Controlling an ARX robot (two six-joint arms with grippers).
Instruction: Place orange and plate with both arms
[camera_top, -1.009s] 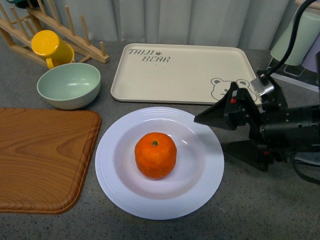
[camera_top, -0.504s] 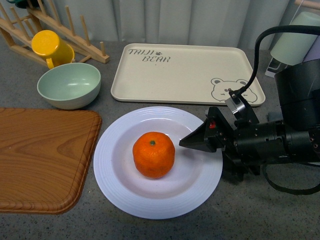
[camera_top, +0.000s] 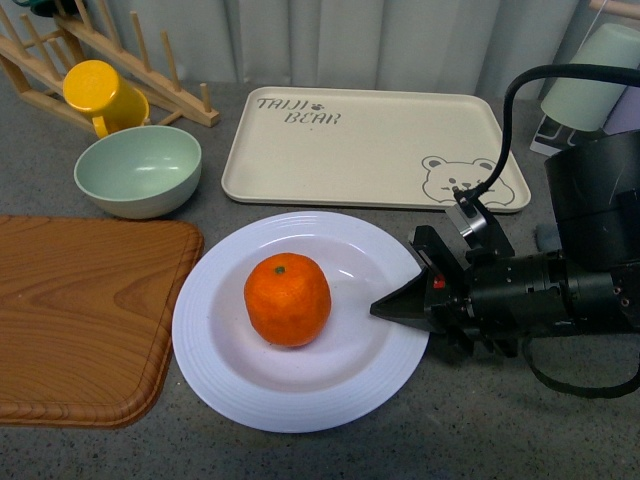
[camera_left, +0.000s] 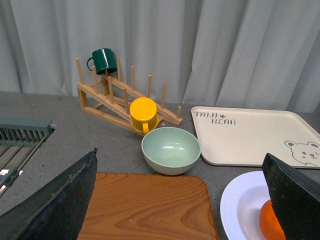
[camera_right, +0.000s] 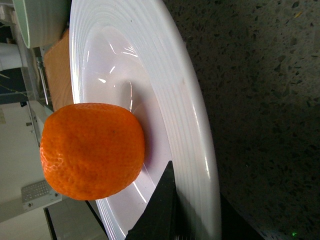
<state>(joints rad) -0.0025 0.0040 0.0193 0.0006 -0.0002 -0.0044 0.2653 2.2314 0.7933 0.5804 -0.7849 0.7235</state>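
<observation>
Right gripper (camera_top: 388, 312): the upper finger lies over the nearest rim of the plate (camera_top: 220, 370) and the lower finger is hidden, so whether the jaws pinch it cannot be told. The orange (camera_top: 287, 299) sits in the plate's well just beyond the fingertip, not touching it. Left gripper (camera_left: 180, 155): jaws spread wide, holding nothing.

The right arm (camera_top: 540, 295) was matte black, with a fat cylindrical housing (camera_top: 600, 190) and a wedge-shaped finger (camera_top: 405, 300) bearing a small red mark (camera_top: 438, 284); a black cable (camera_top: 505, 110) looped from a silver connector (camera_top: 468, 222). On the left gripper (camera_left: 180, 155) the fingers (camera_left: 55, 200) were dark matte wedges.
</observation>
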